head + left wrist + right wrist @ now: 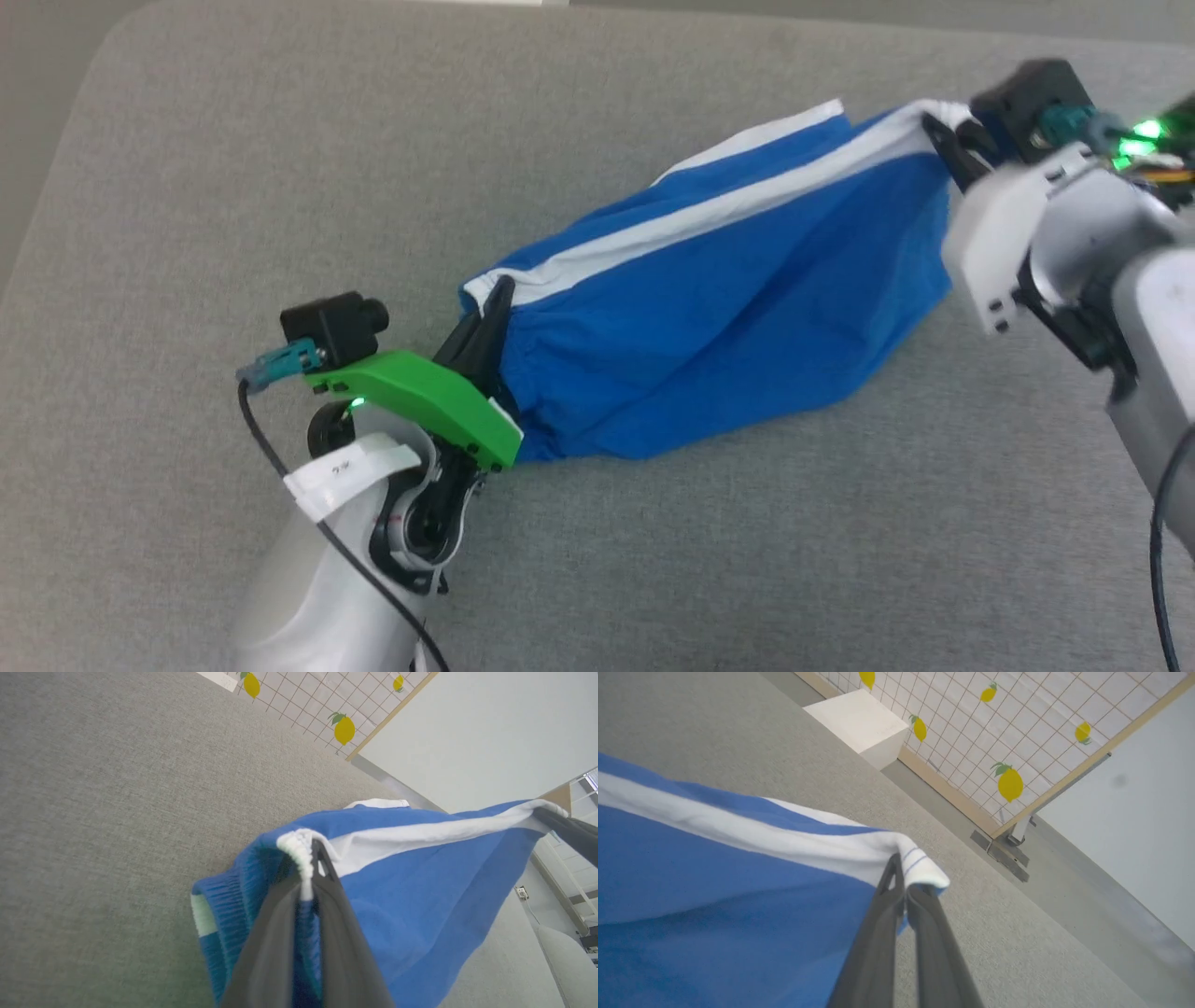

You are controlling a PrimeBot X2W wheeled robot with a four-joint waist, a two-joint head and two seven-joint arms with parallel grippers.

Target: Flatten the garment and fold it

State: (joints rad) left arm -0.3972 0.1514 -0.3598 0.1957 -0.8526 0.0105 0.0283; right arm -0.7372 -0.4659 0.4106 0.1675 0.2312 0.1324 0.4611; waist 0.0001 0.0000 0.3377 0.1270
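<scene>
Both left tool (502, 291), right tool (936, 133) pinch garment (728, 317) ends.

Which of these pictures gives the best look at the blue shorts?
The head view shows the shorts whole, stretched between the left gripper and right gripper. The left wrist view shows the pinched waistband; the right wrist view, a white corner.

The garment (714, 896) runs off the right wrist view's left edge.
</scene>
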